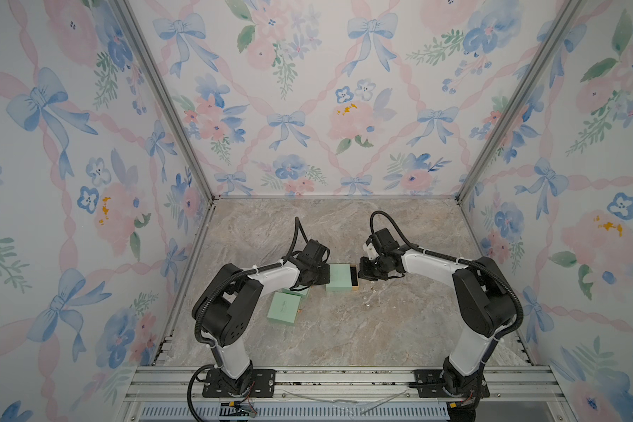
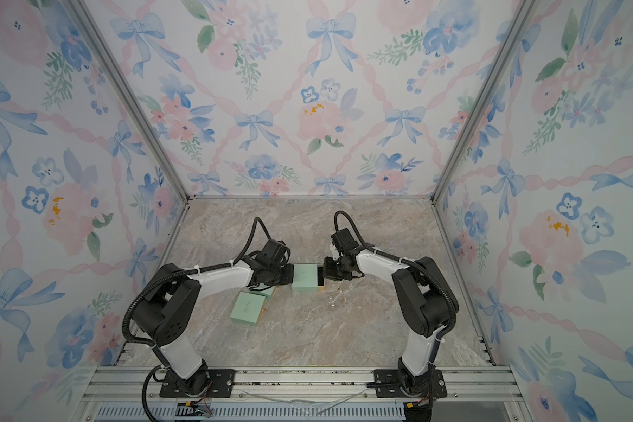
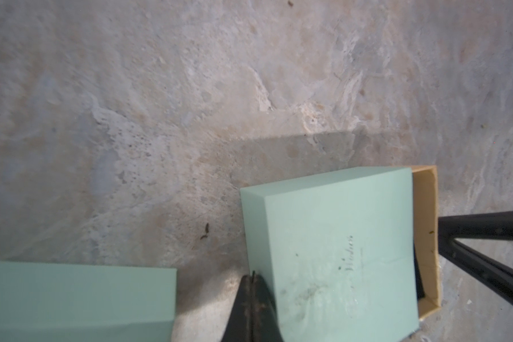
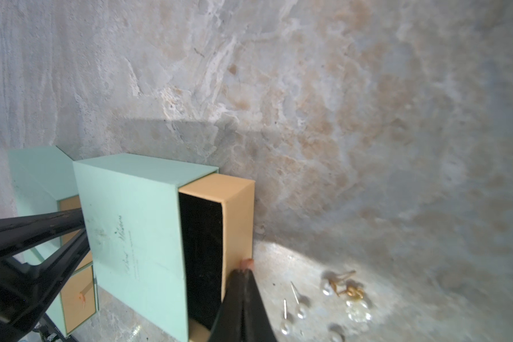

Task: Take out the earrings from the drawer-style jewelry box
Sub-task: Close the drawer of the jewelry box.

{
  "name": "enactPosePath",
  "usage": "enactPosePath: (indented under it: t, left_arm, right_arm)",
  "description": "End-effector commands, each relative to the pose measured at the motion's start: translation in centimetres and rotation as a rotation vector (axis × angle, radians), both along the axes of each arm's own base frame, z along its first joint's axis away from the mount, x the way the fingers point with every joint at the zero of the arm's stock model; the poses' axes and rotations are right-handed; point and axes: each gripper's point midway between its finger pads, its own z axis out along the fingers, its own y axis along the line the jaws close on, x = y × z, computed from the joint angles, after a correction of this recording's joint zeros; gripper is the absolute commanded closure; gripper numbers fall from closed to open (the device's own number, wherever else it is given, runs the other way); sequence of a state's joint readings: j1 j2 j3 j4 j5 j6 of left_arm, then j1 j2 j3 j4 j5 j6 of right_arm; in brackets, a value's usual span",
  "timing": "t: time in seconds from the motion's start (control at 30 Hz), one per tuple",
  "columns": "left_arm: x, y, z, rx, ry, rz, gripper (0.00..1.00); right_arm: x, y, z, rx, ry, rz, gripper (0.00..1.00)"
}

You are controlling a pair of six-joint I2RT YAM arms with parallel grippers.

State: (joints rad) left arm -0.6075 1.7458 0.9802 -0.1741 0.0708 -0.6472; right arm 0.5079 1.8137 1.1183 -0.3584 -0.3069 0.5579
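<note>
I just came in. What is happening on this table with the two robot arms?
The left gripper, closed, rests against one side of a mint-green cardboard jewelry box with a sliding tan drawer. The drawer is pulled partly out, showing black lining. The right gripper, also closed, has its tips at the drawer's small pink pull tab. Several small pearl-and-gold earrings already lie on the grey marble-patterned table beside the drawer.

the mint jewelry box bears faint dark script on top, seemingly "wishes"; smaller print unreadable.
</note>
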Motion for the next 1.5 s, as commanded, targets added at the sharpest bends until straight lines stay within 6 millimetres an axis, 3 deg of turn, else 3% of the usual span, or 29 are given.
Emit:
enactPosePath:
  t: [0.0, 0.5, 1.47]
  left_arm:
    - [0.6, -0.7, 0.4, -0.014, -0.014, -0.021, 1.0]
    - [0.8, -1.1, 0.4, -0.016, -0.013, -0.028, 1.0]
    - [0.6, -1.3, 0.5, -0.017, -0.018, -0.032, 1.0]
  right_arm:
    - [0.0, 1.3, 0.2, 0.023, 0.004, 0.031, 0.94]
    - [0.1, 2.4, 0.4, 0.042, 0.002, 0.049, 0.95]
    - [-0.2, 2.7, 0.6, 0.043, -0.002, 0.064, 0.96]
